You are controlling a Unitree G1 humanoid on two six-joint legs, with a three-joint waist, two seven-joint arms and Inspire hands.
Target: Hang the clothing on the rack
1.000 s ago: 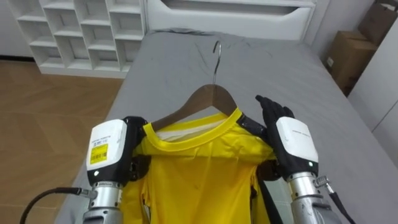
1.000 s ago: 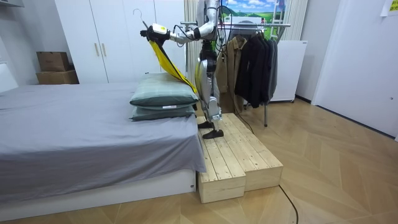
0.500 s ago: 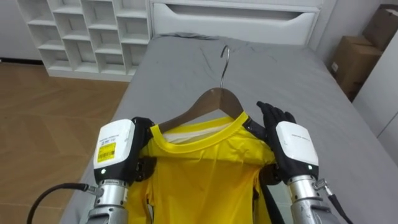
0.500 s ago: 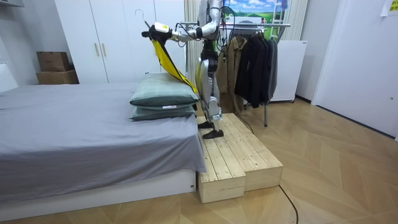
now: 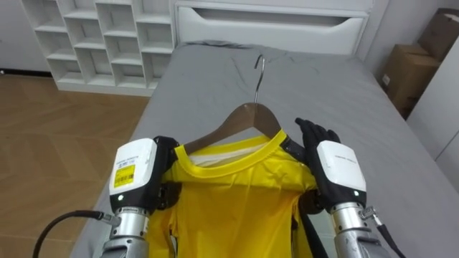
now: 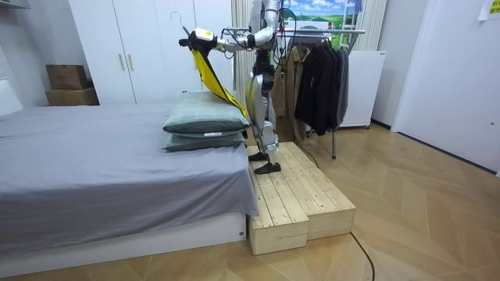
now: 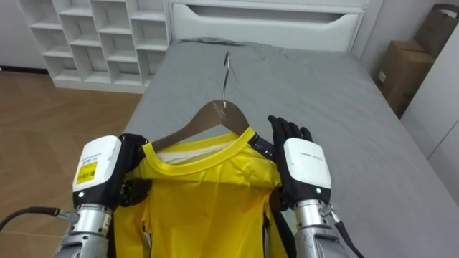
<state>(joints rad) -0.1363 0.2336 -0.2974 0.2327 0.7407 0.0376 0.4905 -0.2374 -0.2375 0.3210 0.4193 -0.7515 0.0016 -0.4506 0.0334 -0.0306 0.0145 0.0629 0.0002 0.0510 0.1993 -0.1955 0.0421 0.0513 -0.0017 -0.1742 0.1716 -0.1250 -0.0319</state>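
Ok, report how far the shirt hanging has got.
Done: the shirt is on the hanger. In hand: the left hand holds it by one shoulder above the bed, the right hand is open at the other. Left: getting it onto the rack, which the room view shows behind the robot; the hanger's hook is on nothing yet.

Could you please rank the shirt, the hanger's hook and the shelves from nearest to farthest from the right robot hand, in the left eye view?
1. The shirt, directly beside the right robot hand, on its left.
2. The hook, ahead and left, over the bed.
3. The shelves, far left, past the bed.
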